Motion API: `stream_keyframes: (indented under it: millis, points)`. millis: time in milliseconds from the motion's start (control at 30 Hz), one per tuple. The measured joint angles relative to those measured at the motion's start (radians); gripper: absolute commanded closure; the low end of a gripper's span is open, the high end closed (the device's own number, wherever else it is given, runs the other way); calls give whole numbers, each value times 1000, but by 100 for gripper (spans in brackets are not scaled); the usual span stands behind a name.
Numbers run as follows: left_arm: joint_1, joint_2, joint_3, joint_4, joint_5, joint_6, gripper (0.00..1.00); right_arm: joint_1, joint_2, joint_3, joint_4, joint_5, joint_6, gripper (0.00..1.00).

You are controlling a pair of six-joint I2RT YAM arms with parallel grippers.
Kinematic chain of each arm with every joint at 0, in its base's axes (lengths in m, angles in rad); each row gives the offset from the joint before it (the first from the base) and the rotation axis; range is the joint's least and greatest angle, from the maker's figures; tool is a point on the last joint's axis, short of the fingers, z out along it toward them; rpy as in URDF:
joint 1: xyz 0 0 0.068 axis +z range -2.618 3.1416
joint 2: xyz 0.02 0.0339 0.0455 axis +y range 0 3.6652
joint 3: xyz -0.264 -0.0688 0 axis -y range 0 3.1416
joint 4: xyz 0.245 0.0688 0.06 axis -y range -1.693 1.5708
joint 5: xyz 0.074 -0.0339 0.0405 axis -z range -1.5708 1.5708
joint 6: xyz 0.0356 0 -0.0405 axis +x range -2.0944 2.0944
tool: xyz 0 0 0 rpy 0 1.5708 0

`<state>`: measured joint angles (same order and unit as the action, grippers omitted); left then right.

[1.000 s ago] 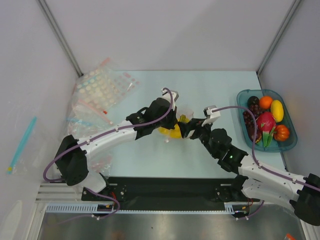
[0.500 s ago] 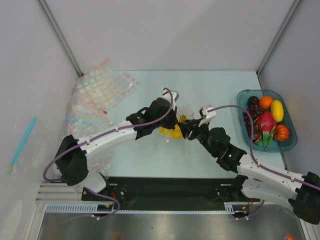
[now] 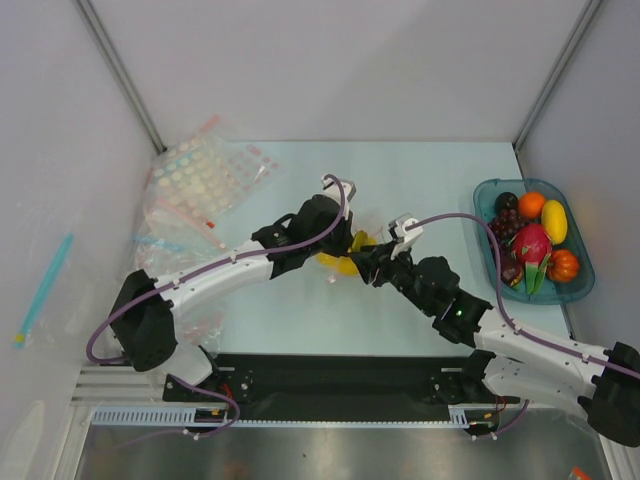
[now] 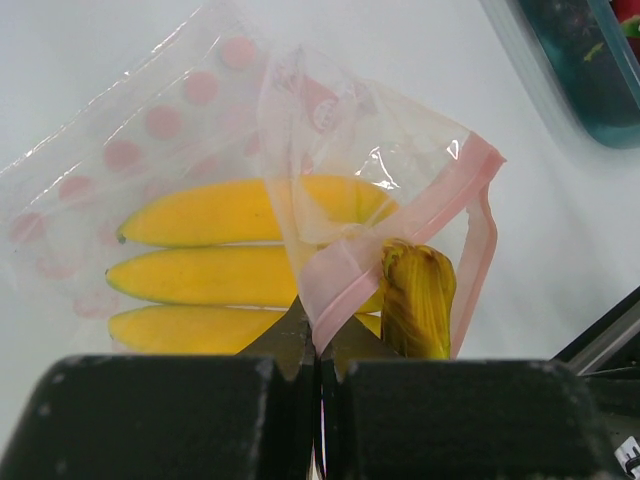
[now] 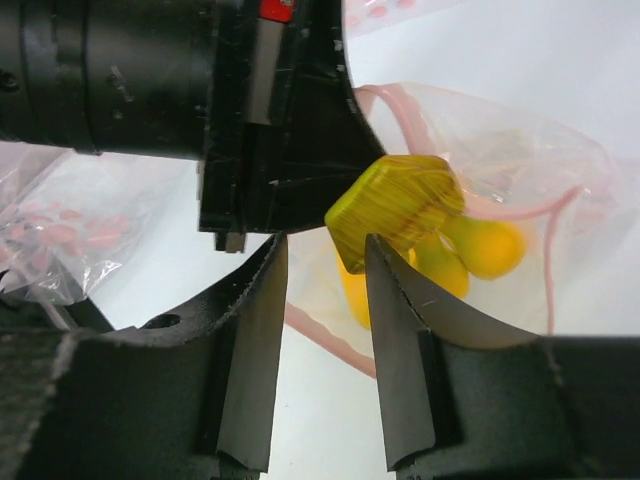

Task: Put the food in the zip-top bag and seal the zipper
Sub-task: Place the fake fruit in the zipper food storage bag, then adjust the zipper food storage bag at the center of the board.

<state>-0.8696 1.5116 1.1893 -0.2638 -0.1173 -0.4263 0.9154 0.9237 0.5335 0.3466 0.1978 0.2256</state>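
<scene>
The banana bunch (image 4: 230, 262) is three smooth yellow toy fingers side by side, joined at a blocky, ridged stem of darker yellow. In my left wrist view its long axis runs across the picture, with the pointed tips to the left and the stem to the right. It lies inside the bag (image 4: 190, 110), a clear crinkled film printed with pale pink dots. The stem (image 5: 395, 200) sits right at the bag's mouth. There the zipper (image 4: 445, 195), a narrow pink strip, bows open in a loop around the stem. I cannot tell whether the stem's end is past the strip.

My left claw (image 4: 318, 335) is pinched tight on a fold of that zipper, fingertips together with the pink strip between them. My right claw (image 5: 325, 262) comes in from the opposite side, fingers apart and holding nothing, their tips just short of the stem.

From above, the bunch (image 3: 345, 263) lies mid-table between both claws. The teal tray (image 3: 580, 288) of other fruit sits well apart at the right edge. A heap of spare bags (image 3: 200, 180) lies far left.
</scene>
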Motion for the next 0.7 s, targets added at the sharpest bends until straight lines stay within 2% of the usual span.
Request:
stream_keyframes:
  millis: [167, 333, 400, 500, 700]
  points:
    - [2, 2, 0, 0, -3, 2, 100, -1, -23, 0, 3, 76, 9, 58]
    - [-1, 21, -2, 2, -2, 9, 100, -45, -90, -23, 37, 101, 30, 48]
    - [-5, 27, -2, 2, -2, 10, 100, -84, -103, -26, 42, 80, 43, 40]
    - [-13, 29, -3, 3, -2, 16, 100, -137, -101, -27, 40, 40, 60, 34]
    - [-38, 29, -4, 11, 7, 34, 100, -208, -61, -27, 40, -86, 74, 30]
